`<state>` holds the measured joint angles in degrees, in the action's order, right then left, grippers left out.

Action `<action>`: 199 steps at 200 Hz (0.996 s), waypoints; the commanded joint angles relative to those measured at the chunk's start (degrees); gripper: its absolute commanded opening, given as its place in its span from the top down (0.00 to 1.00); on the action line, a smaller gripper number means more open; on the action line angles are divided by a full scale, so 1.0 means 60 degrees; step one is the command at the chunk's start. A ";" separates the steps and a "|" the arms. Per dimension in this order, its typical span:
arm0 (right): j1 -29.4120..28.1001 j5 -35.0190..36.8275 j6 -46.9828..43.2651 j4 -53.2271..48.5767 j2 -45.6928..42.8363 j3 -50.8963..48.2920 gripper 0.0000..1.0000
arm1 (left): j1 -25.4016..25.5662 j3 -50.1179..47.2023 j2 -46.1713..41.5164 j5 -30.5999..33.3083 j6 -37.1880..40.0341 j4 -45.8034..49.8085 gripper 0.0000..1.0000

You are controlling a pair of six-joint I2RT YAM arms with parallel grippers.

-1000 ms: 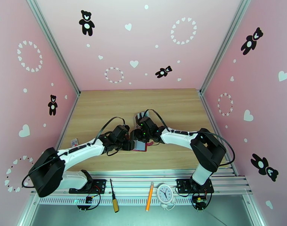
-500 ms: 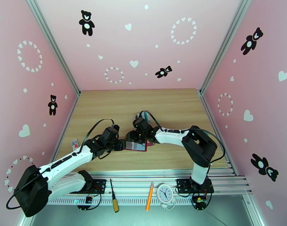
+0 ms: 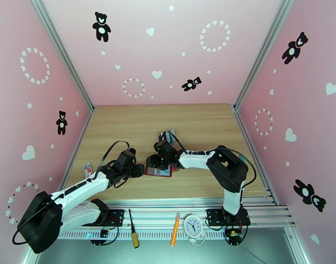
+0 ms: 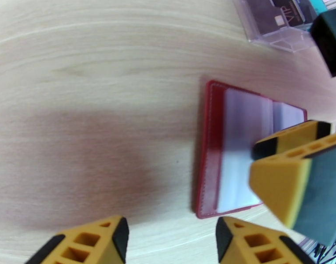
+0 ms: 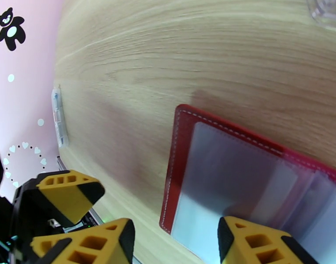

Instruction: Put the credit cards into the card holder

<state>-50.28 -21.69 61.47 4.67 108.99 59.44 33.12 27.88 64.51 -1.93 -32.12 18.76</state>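
Card holder (image 4: 212, 150) open flat; left pincer (image 4: 168, 240), right pincer (image 5: 174, 238) agape, empty; clear card rack (image 4: 273, 31) beyond

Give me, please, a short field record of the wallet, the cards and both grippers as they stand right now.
card holder: open, lying flat on the table, clear pockets facing up
credit cards: standing in the clear rack, beyond the holder
left gripper: open, empty, beside the holder's edge
right gripper: open, nothing held, over the holder; contact unclear
task state: no card picked up yet
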 commanded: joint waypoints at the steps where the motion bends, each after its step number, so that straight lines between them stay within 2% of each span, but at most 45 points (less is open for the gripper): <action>1: -0.0057 -0.0152 0.0121 0.0279 0.0269 -0.0075 0.44 | -0.0046 -0.0092 0.0072 0.0000 0.0036 -0.0212 0.41; 59: -0.0156 -0.0151 -0.0101 -0.0195 -0.0664 0.0163 0.42 | -0.0053 0.0144 0.0040 0.0126 -0.0022 -0.0096 0.40; 118: -0.0174 0.1148 -0.1353 -0.2633 -0.2209 0.0929 0.35 | -0.0072 0.1163 0.0404 0.0309 -0.0023 0.0135 0.38; 140: -0.0174 0.1728 -0.1804 -0.3473 -0.2703 0.1140 0.28 | -0.0154 0.1707 0.0636 0.0322 -0.0070 0.0168 0.36; 170: -0.0107 0.2471 -0.2455 -0.4550 -0.3233 0.1510 0.08 | -0.0495 0.2492 0.1235 -0.0021 -0.0237 -0.0186 0.32; 199: 0.0156 0.2956 -0.2821 -0.5275 -0.3563 0.1735 0.07 | -0.0752 0.3473 0.2325 -0.0745 -0.0487 -0.0666 0.32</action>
<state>-50.52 -8.69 48.12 -19.42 90.56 67.66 29.82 43.77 74.02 -2.09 -33.30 17.52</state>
